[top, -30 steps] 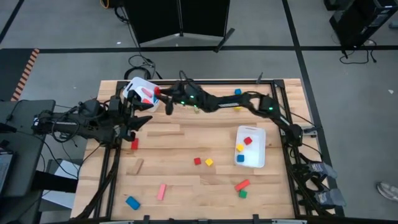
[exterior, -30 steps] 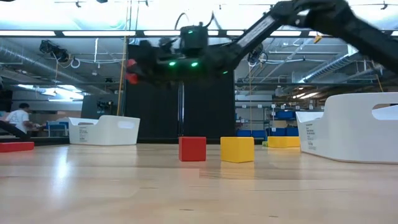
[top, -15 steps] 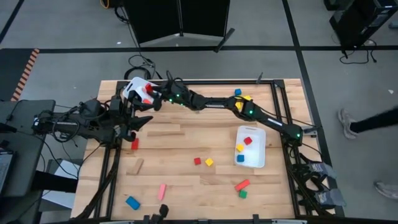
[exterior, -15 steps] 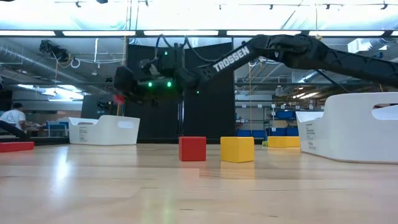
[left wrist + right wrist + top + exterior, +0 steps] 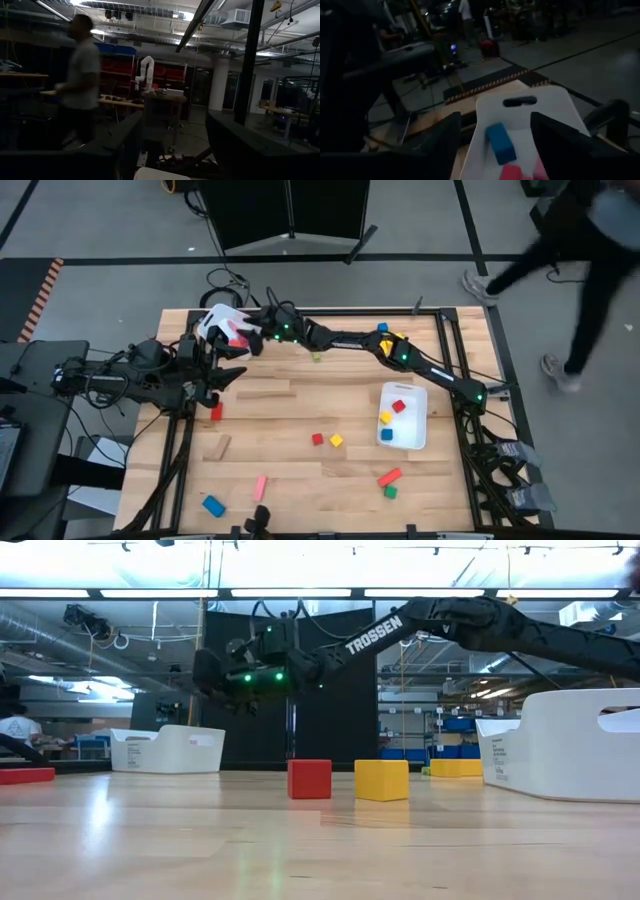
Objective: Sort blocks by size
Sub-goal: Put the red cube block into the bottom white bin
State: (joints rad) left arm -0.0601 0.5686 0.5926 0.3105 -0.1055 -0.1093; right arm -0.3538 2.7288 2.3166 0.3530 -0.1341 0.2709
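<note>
My right arm reaches along the table's far side to the white bin (image 5: 213,320) at the far left corner. My right gripper (image 5: 247,337) hangs open over that bin's rim (image 5: 520,112), with nothing between its fingers. A blue bar (image 5: 500,142) and a red block (image 5: 511,173) lie in the bin below it. My left gripper (image 5: 236,373) waits open at the left edge, raised, near a red bar (image 5: 216,412). Loose blocks lie flat on the table, among them a red cube (image 5: 309,779) and a yellow cube (image 5: 381,780).
A second white bin (image 5: 403,416) at the right holds yellow, red and blue cubes. A wooden bar (image 5: 219,446), a pink bar (image 5: 260,488), a blue block (image 5: 212,505), a red bar (image 5: 389,477) and a green cube (image 5: 390,492) lie nearer. A person (image 5: 570,250) walks beyond the far right corner.
My right gripper has carried a red block toward the far left bin and sunk a little. It has opened, and the red block has left its fingers. The person has walked along the table's right side.
</note>
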